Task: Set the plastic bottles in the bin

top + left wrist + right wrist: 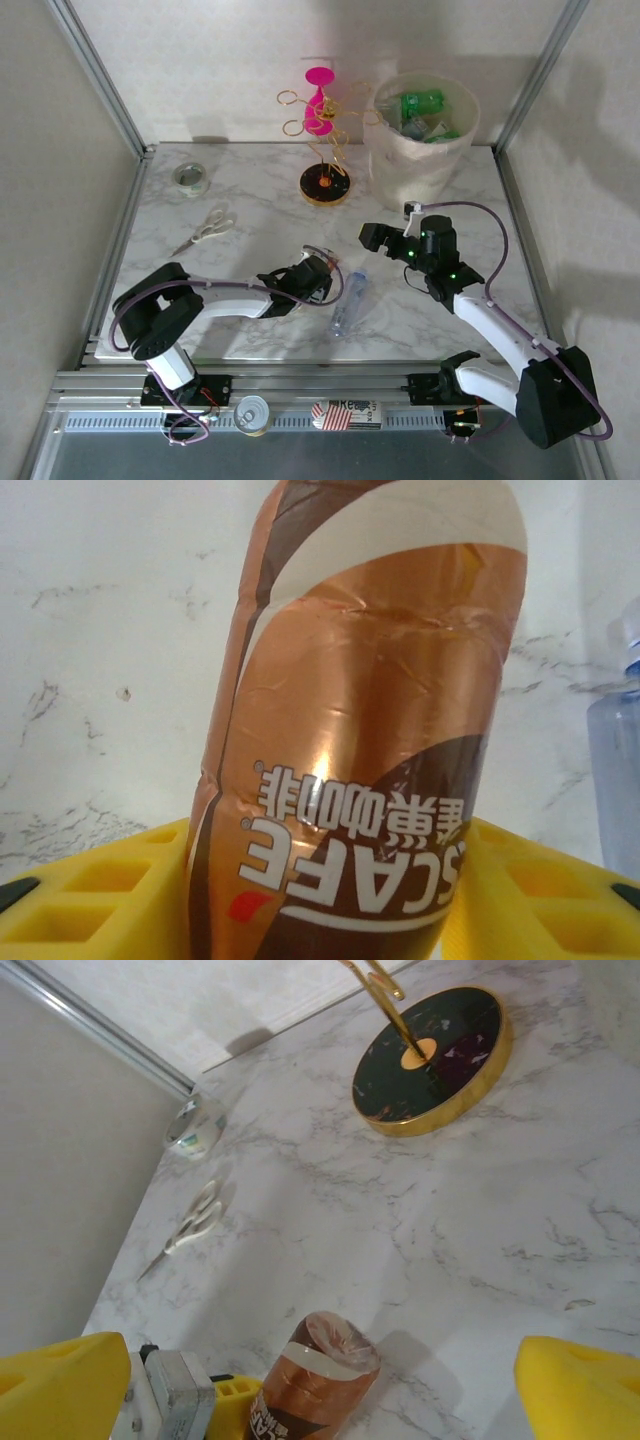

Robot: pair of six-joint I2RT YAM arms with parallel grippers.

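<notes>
One orange-brown bottle (360,730), probably light with a slick sleeve, is clamped across its label by left gripper (325,885); right gripper (320,1390) is spread and empty.

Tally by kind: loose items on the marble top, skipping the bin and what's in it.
Plastic bottles: 2 (copper-brown plastic coffee bottle, clear bluish plastic bottle)
White-handled metal scissors: 1
Clear tape roll: 1
Gold wire stand with pink top: 1
Total: 5
</notes>
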